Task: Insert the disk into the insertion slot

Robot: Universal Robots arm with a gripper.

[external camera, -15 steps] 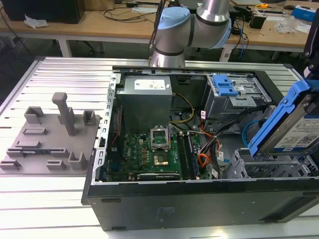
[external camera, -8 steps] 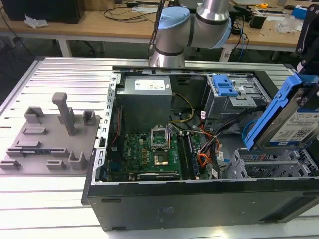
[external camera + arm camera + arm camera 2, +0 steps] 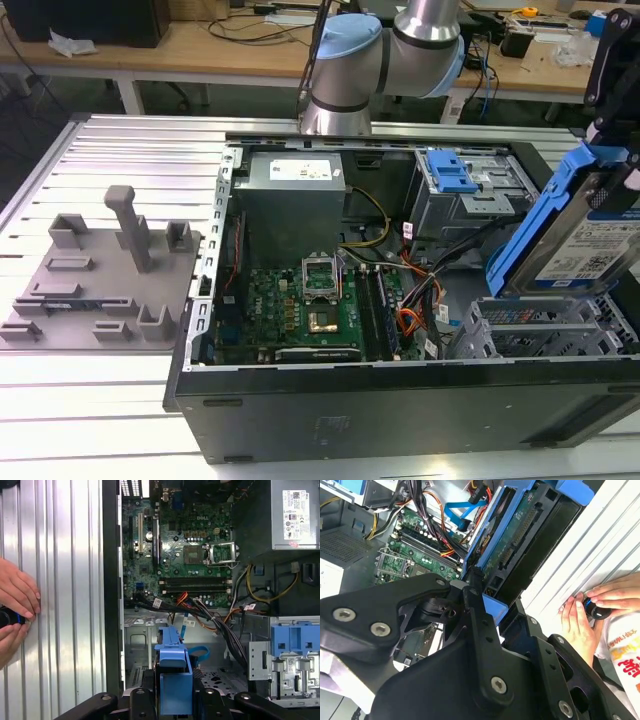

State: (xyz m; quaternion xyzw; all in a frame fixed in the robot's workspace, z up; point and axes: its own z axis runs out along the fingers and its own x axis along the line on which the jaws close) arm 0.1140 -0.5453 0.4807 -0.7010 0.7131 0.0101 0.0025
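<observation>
— Blue plastic around silver-grey metal: the disk [image 3: 585, 245] hangs steeply tilted at the exterior view's right edge, white label facing that view's camera, over the open computer case [image 3: 300, 420].

— Logged. Gripper?

— The gripper [image 3: 174, 700] is pinching the disk by its blue carrier. In the first wrist view the black fingers [image 3: 145, 702] sit on either side of the frame. The second wrist view shows the disk's green circuit-board underside.

— Position against the insertion slot?

— The insertion slot [image 3: 535, 330], in the light grey perforated cage at the exterior view's right on the camera side of the case, lies directly beneath the disk. The disk's lower edge is at the top of the cage, not inside the bay. Whether they are in contact I cannot tell.

— Surroundings?

— The motherboard [image 3: 300, 310] lies flat on the case floor, with the power supply [image 3: 290, 190] beyond it. The darker cage [image 3: 470, 205] with the blue latch [image 3: 450, 170] stands beyond the slot cage. A grey fixture plate [image 3: 90, 270] lies on the slatted table [image 3: 130, 160] at the exterior view's left, apart from the case. (A person's hands [image 3: 15, 605] rest on the slats beside the case, around a small dark object.)
</observation>
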